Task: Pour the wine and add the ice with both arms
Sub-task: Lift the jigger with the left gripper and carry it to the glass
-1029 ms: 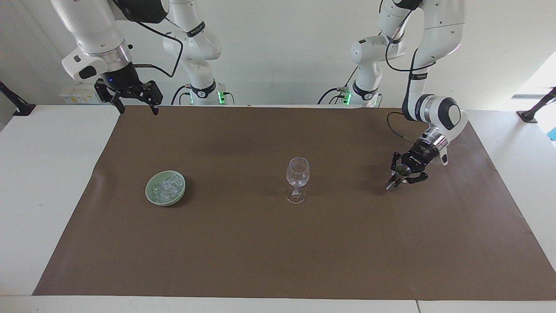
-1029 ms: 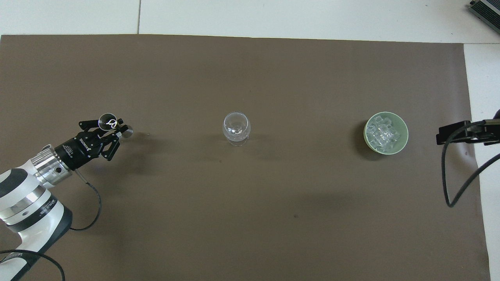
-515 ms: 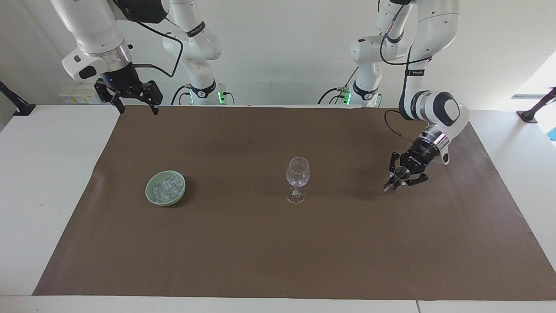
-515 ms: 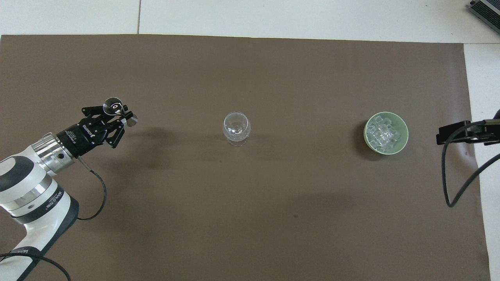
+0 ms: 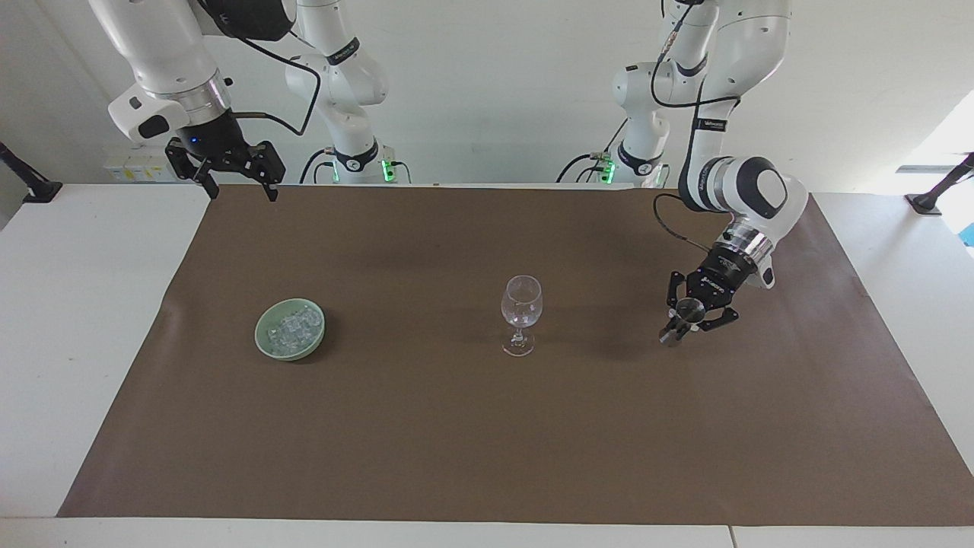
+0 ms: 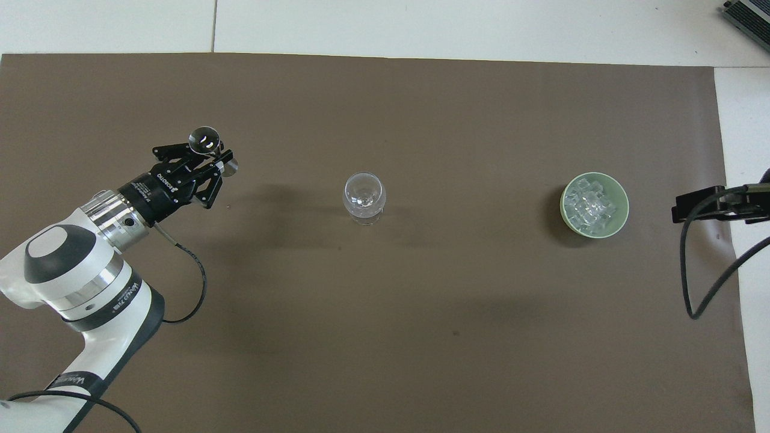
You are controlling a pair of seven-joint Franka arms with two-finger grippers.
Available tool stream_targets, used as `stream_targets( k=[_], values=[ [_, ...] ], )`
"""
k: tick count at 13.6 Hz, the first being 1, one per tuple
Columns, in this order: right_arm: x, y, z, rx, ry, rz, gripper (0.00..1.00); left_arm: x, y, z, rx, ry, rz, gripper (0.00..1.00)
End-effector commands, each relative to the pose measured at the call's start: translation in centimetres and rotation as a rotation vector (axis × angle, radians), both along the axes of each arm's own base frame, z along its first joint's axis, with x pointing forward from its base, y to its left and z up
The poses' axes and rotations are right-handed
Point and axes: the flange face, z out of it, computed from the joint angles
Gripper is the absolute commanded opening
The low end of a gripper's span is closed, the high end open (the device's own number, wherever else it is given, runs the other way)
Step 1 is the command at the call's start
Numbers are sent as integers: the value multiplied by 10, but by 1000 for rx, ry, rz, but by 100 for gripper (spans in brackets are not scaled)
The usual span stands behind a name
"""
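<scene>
The left claw [image 5: 682, 323] is clamped shut on a small metal jigger [image 5: 679, 323], raised over the brown mat [image 5: 487, 441] beside the wine glass [image 5: 521, 313]. Ice [image 5: 292, 327] fills the green bowl [image 5: 266, 342] toward the right arm's end. The right claw [image 5: 237, 183] waits, fingers spread, empty.

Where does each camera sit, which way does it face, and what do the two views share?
Facing view: high across the table, facing the robots; both arms show in part, the left gripper shut on a small metal cup, the right gripper open, waiting.
Overhead view: above the robots' end, looking forward and steeply down; the left arm and part of the right gripper show.
Shared: the wine glass, the green bowl of ice, the left gripper.
</scene>
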Motion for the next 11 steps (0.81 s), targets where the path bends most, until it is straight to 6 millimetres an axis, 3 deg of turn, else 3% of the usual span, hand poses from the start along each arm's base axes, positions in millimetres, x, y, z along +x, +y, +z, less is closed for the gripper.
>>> stream_targets(
  k=[1,4,11],
  values=[
    [-7,0,1,2,0,17,100,3,-29,19,25,-3,26,0],
    [-7,0,1,2,0,17,100,0,-70,33,31,-18,23,0],
    [-7,0,1,2,0,17,100,-28,-132,59,129,-109,-79,0]
  ],
)
